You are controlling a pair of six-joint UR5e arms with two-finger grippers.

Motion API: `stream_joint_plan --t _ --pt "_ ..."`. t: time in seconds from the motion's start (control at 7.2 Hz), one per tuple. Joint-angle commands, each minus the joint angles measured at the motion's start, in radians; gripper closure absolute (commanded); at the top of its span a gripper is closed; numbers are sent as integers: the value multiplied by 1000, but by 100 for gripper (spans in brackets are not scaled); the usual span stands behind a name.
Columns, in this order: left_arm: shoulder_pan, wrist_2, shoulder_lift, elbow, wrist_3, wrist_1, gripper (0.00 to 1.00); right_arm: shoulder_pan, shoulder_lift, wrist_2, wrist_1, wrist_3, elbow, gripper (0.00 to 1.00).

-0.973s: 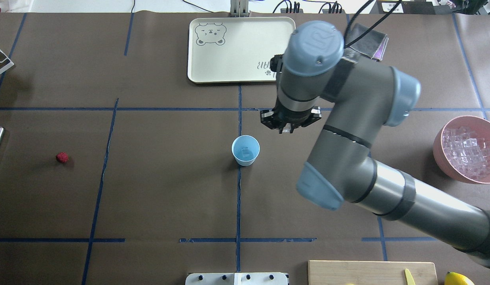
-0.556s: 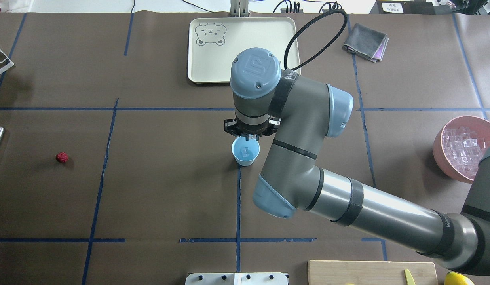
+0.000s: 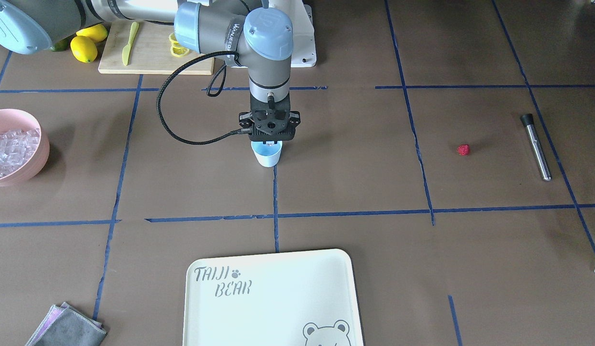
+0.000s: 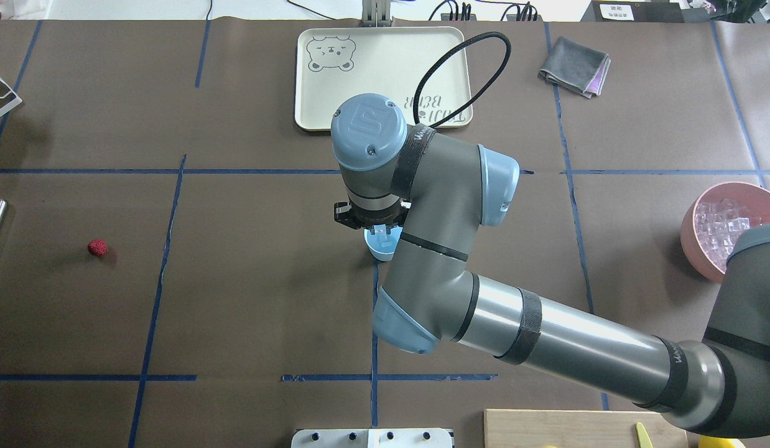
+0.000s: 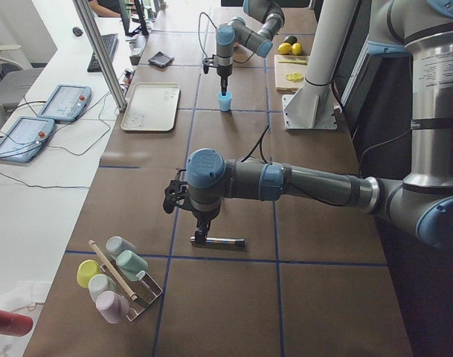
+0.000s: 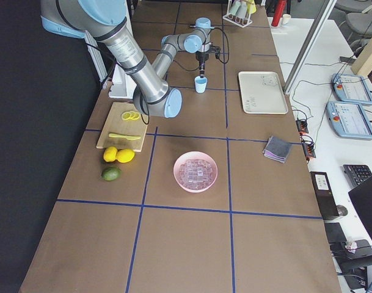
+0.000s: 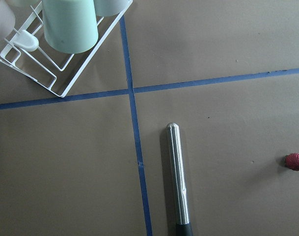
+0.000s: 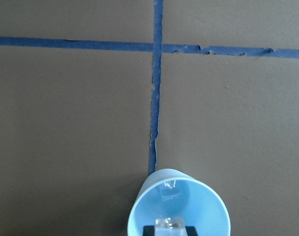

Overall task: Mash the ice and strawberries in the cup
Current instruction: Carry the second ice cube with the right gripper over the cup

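The right gripper (image 4: 380, 231) is clenched narrowly on a clear, glassy ice cube (image 8: 170, 225) just above the mouth of the pale-blue tapered plastic cup (image 8: 210, 201), mid-frame overhead. A second cube (image 8: 169, 190) lies on the cup's floor. The bumpy red raspberry (image 4: 97, 247) sits far left on the brown tabletop (image 4: 248, 280). A second ago this gripper hung to the cup's upper right. Whether the left gripper (image 5: 201, 236) is open cannot be told.

Overhead: from behind the robot, looking steeply down on the table (image 4: 236, 311).
Front: across the table, facing the robot, with the tray (image 3: 273, 298) nearest.
Left end, right end: high and far, looking along the table's length.
Left wrist: close, straight down on a metal rod (image 7: 177, 172).
Right wrist: close above the cup (image 8: 208, 206), which the overhead and front views also show.
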Motion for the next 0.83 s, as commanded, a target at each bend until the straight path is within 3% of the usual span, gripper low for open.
stream_joint_plan --t 0.0,0.14,0.28,0.42,0.69 --pt "-1 0 0 0 0 0 0 -7 0 2 -6 0 -2 95" --pt "-1 0 0 2 0 0 0 -7 2 2 -6 0 1 74" --pt "1 0 0 0 0 0 0 -6 0 2 -6 0 2 43" --pt "1 0 0 0 0 0 0 -6 -1 2 -6 0 2 25" --pt "-1 0 0 -2 0 0 0 -6 -3 2 -6 0 3 12"
